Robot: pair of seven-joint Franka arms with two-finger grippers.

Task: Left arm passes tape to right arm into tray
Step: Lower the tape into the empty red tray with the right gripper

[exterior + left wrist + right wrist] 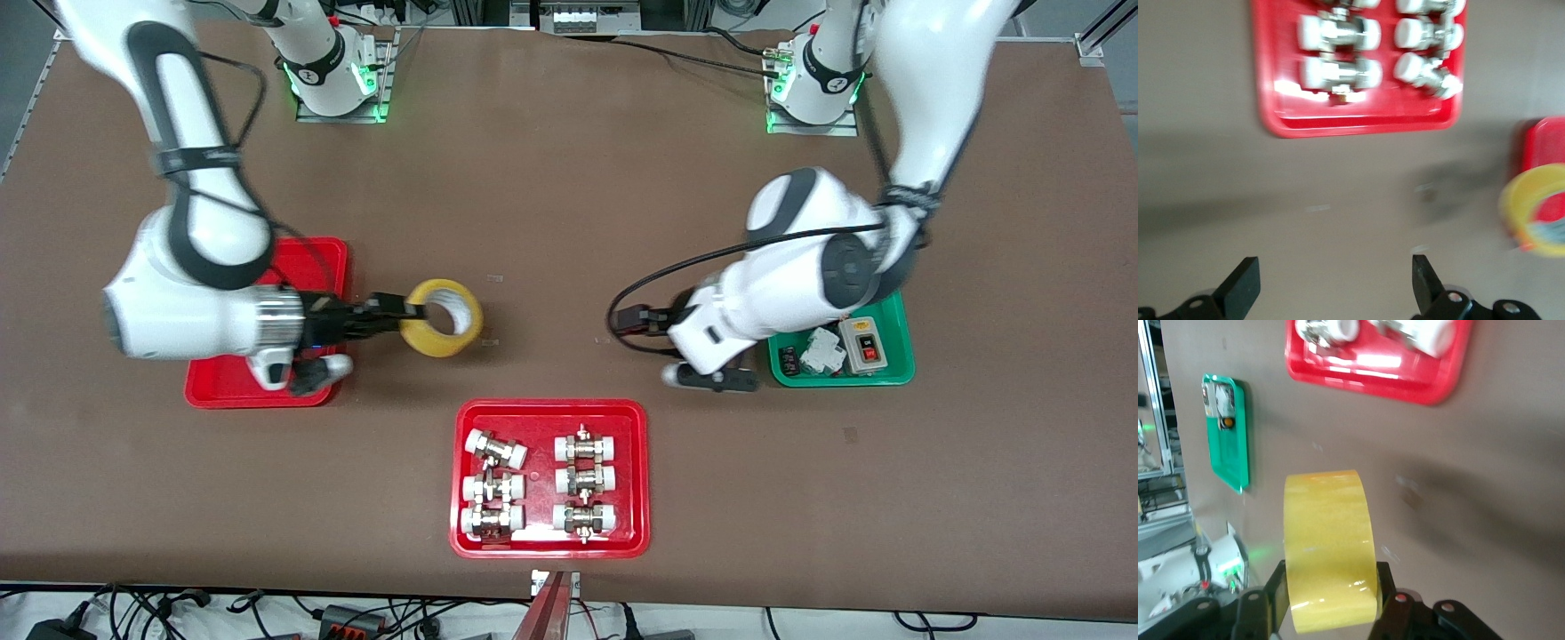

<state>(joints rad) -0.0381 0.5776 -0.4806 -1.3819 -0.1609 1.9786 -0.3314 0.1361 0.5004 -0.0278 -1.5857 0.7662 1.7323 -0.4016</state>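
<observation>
Brown surface [551, 178] has three trays sitting on it: plain red tray [311, 253] mid-left of frame, fittings tray [549, 544] bottom center, green tray [898, 360] mid-right.

Left tool [1335, 283] open over bare tabletop [1338, 200]; red tray of white-capped fittings [1358, 123] and yellow tape roll [1531, 200] visible.

The front view looks down from high across the table [551, 204], facing both bases. Each wrist view looks close along its own fingers at the tabletop. All three share the fittings tray [462, 480] [1271, 100] [1431, 387]; the tape [442, 318] [1538, 210] [1330, 547] too.
</observation>
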